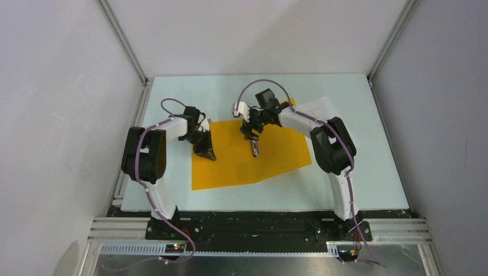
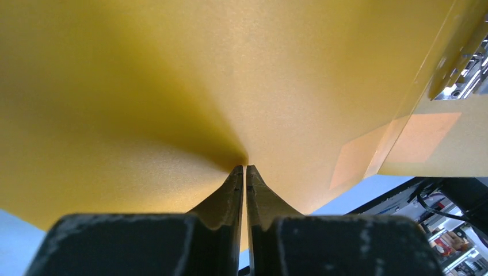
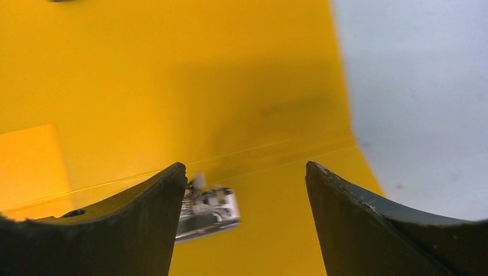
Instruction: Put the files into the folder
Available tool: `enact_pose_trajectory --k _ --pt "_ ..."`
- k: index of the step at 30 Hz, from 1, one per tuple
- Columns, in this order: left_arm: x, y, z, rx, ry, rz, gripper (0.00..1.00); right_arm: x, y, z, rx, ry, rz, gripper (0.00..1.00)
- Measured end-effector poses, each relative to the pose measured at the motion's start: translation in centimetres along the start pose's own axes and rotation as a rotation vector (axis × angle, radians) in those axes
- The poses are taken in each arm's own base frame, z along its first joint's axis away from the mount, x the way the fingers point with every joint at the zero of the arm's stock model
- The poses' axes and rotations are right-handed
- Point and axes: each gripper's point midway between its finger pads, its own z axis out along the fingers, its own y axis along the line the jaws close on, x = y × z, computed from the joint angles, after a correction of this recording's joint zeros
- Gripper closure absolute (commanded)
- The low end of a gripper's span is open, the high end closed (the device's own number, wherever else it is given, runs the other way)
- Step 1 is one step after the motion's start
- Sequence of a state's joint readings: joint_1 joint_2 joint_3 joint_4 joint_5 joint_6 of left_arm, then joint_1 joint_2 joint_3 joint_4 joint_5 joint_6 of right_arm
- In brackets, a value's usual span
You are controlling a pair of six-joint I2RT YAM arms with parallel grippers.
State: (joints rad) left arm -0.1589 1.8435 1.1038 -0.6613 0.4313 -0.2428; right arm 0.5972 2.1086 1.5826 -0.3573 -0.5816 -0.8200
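My left claw (image 2: 246, 169) is shut against the folder (image 1: 253, 155). In the left wrist view both tips are pressed together w/ the orange-yellow cover under them, and a shadow narrows toward that spot. The cover fills nearly that whole view, so whatever's under it is hidden from me. The files (image 1: 320, 106) are hard to make out. Only a white corner shows toward the desk's (image 1: 368, 172) far right, just past the folder's far right corner, w/ the rest behind my right arm (image 1: 328, 144). I can't tell if they touch the folder, and any print is too small to read. My right claw (image 3: 245, 168) is released, tips wide apart, hanging over the folder's mid section by the fold line. The metal clip bar (image 3: 210, 210) is blurred there and partly tucked behind one finger. The folder lies open and skewed across the desk's middle, its left part toward the left edge and its right part angling toward the far right corner. A strip of desk shows btw. the folder and the near edge, a wider stretch btw. the folder and the right edge, and more toward the far edge. The label (image 2: 426, 135) shows only as a paler rectangle, and no writing on it is legible.
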Motion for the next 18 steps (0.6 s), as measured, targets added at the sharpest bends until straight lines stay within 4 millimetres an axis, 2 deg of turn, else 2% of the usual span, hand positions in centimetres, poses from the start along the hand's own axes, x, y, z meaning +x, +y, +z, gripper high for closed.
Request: enact_pose_trajectory --k 4,8,13,18 --pt "-0.2 0.4 -0.1 -0.009 0.012 -0.008 0.9 0.7 -4.5 0.1 0.075 -0.003 0.046 0.21" --pt "-0.2 0.4 0.0 -0.012 0.024 -0.01 0.9 1.4 -7.8 -0.1 0.121 -0.002 0.072 0.2" --pt "-0.2 0.4 -0.1 -0.012 0.03 -0.008 0.91 1.9 -7.9 0.0 0.121 0.012 0.104 0.2" --pt "-0.5 0.4 -0.2 -0.017 0.027 0.002 0.89 1.1 -7.9 -0.2 0.129 -0.006 0.181 0.19"
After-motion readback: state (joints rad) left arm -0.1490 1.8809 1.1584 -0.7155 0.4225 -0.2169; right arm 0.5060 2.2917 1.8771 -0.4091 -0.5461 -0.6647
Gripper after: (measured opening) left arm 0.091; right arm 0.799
